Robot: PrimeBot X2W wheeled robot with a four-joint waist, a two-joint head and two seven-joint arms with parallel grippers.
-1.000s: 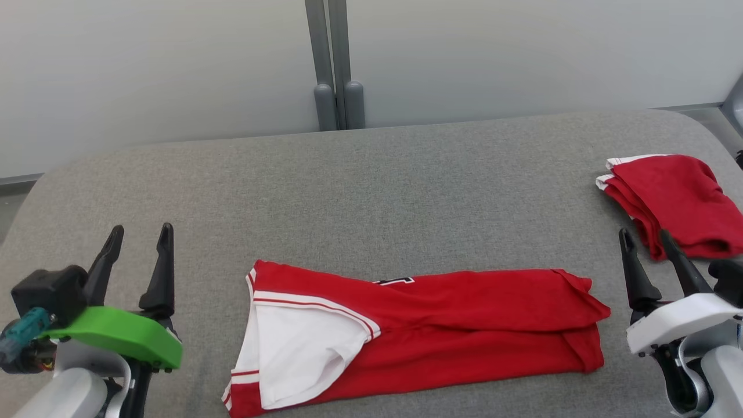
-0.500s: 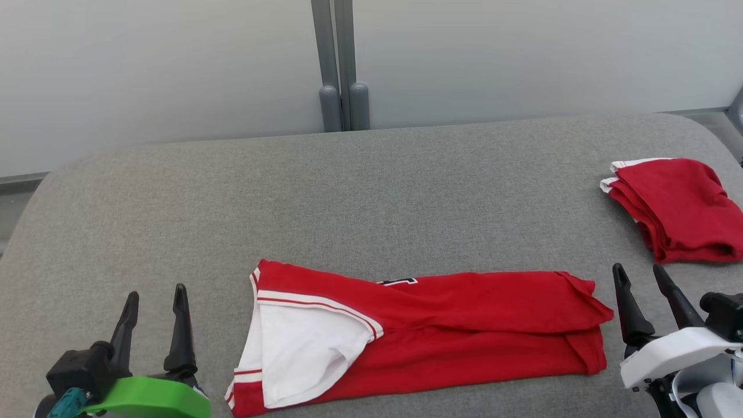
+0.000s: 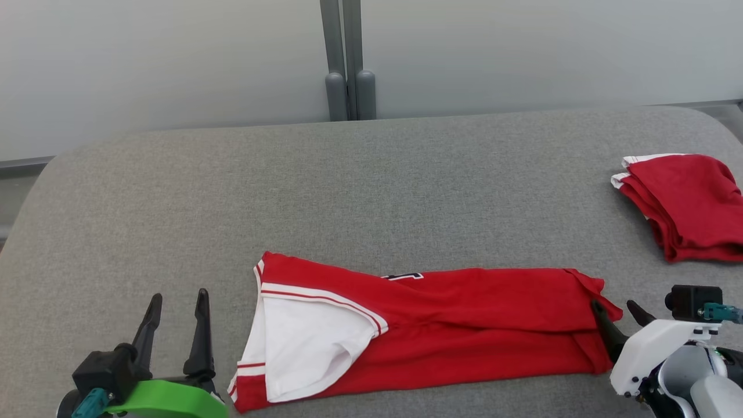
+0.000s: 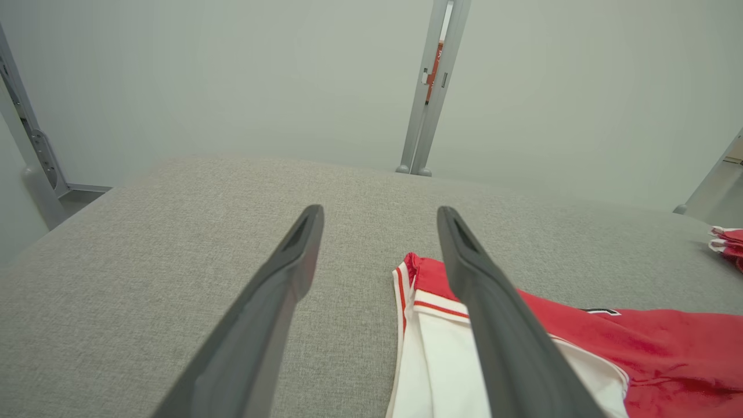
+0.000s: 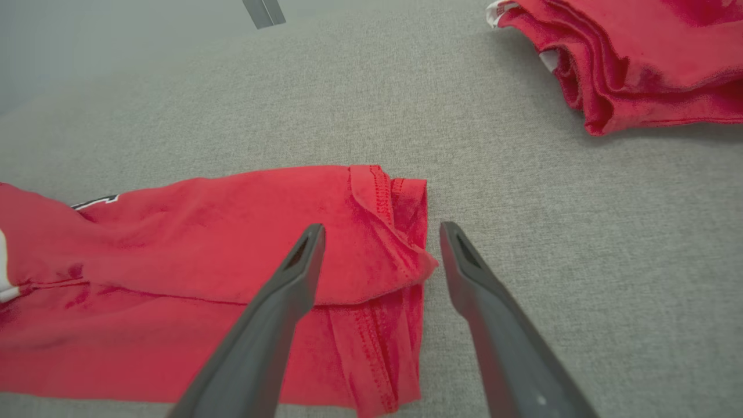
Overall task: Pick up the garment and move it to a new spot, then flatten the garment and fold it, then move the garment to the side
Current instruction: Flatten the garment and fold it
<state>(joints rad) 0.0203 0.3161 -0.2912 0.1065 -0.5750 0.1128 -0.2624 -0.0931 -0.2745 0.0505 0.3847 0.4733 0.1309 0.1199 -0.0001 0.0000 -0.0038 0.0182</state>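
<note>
We log the red garment (image 3: 441, 325) folded lengthwise at the near middle of the grey padded surface (image 3: 371, 191). A black-and-white print (image 3: 402, 276) peeks from a fold, too hidden to read. Left gripper (image 3: 179, 295) released, empty, just left of it; right gripper (image 3: 614, 306) spread wide, empty, at its right hem corner. Folded red pile (image 3: 688, 203) at far right.

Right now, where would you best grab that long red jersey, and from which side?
Probably by its short ends. The red jersey lies folded in a long flat strip, so the hemmed corner at its right end suits the open right end effector, coming in low from the right; the white-trimmed end suits the open left end effector from the left.
</note>
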